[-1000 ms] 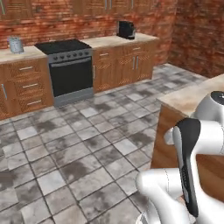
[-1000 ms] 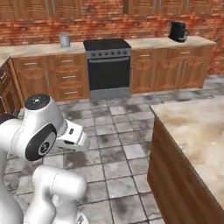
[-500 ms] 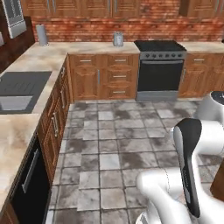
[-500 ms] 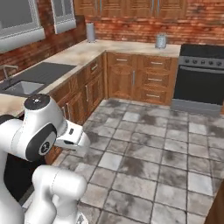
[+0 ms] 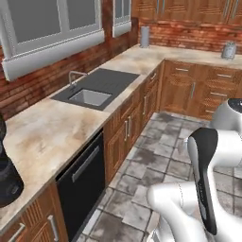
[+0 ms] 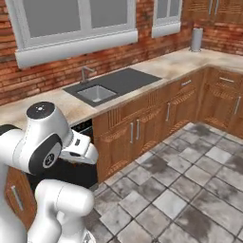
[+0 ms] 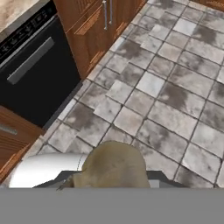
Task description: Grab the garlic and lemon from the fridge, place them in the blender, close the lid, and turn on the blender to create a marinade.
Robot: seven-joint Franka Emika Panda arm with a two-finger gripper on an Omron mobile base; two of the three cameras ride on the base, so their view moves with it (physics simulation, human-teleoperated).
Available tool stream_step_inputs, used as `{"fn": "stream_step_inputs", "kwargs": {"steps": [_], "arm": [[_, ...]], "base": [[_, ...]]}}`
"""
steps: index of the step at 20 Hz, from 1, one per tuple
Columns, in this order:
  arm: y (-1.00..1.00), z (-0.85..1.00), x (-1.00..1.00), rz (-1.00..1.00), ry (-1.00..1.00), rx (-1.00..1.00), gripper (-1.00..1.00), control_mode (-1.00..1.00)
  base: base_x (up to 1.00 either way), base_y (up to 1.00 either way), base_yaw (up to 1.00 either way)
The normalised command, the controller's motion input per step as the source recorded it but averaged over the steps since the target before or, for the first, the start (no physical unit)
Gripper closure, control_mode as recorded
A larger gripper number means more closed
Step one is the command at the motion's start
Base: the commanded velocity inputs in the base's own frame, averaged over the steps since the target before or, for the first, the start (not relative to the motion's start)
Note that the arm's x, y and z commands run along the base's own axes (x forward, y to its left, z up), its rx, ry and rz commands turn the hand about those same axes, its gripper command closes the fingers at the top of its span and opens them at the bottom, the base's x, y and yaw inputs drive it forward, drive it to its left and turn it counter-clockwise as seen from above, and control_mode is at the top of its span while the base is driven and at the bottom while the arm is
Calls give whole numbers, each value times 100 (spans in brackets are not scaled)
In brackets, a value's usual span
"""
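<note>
In the hand view a lumpy tan garlic (image 7: pixel 113 165) sits between the fingers of my gripper (image 7: pixel 113 178), which is shut on it above the grey tiled floor. The white hand (image 6: pixel 80 149) hangs in front of the arm, level with the counter's front. At the left edge of the left base view the blender (image 5: pixel 6 178) shows its squat black base on the beige counter, its jar cut off by the frame. The fridge, the lemon and the lid are out of view.
A dark sink (image 5: pixel 90 97) (image 6: pixel 97 92) with a tap is set in the counter under a window. A black dishwasher (image 5: pixel 82 182) (image 7: pixel 30 74) stands below, beside brown cabinets (image 6: pixel 133 137). A grey cylinder (image 6: pixel 196 39) stands in the far corner. Tiled floor (image 6: pixel 190 190) lies open to the right.
The whole picture has swung: the base has turned left, the stove has left view, and the sink counter, dishwasher and blender base have come in. The garlic stays in the shut gripper.
</note>
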Motion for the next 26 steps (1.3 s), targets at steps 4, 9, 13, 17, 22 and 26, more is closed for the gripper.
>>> {"fn": "stream_step_inputs", "kwargs": {"steps": [4,9,13,17,22,26], "arm": [[0,0,0,0,0,0,100,100],[0,0,0,0,0,0,100,100],[0,0,0,0,0,0,100,100],[0,0,0,0,0,0,100,100],[0,0,0,0,0,0,100,100],[0,0,0,0,0,0,100,100]], "base": [[59,0,77],[56,0,74],[70,19,60],[45,78,29],[24,84,18],[3,17,39]]}}
